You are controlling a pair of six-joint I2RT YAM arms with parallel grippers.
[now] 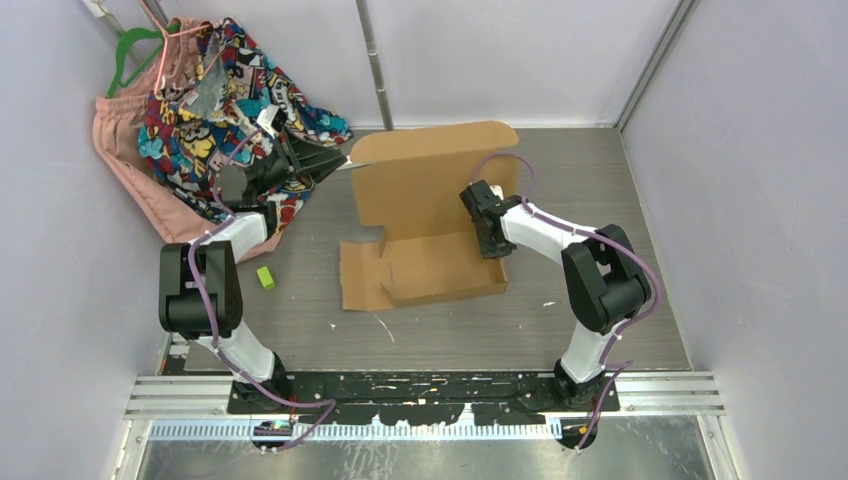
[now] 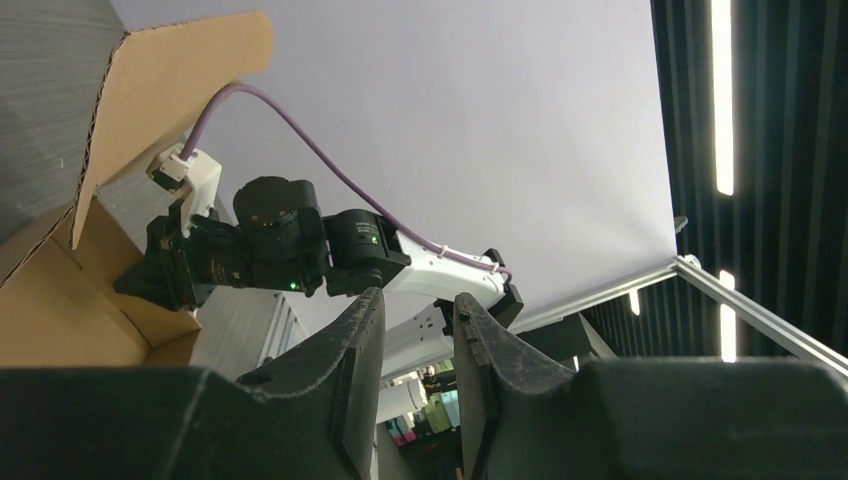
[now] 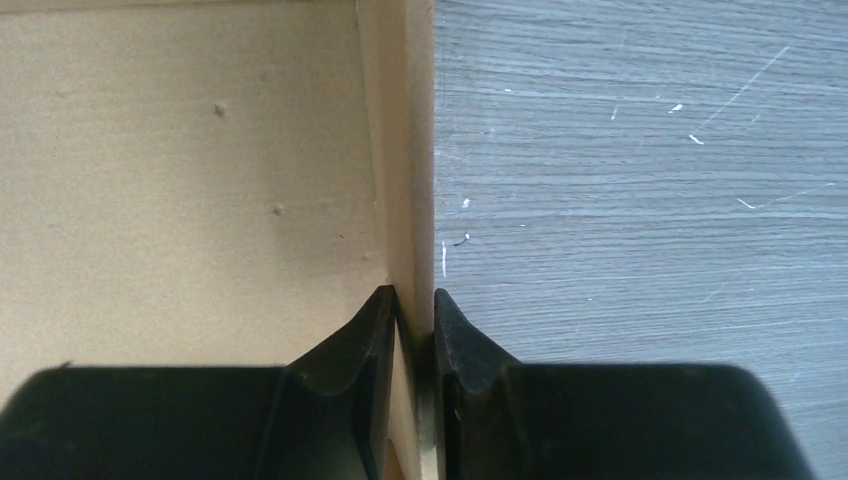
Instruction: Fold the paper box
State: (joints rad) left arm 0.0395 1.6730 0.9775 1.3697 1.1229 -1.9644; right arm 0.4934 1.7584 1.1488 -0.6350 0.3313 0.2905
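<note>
Paper box (image 1: 420, 190) half-folded; right pincer (image 3: 413, 294) pinching its side wall; left pincer (image 2: 418, 298) slightly spread, empty.

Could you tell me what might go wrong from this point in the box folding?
The right gripper pinches only the thin side wall of the paper box, so it could slip or crease it. The left gripper holds nothing, so the raised back panel may flop down.
</note>
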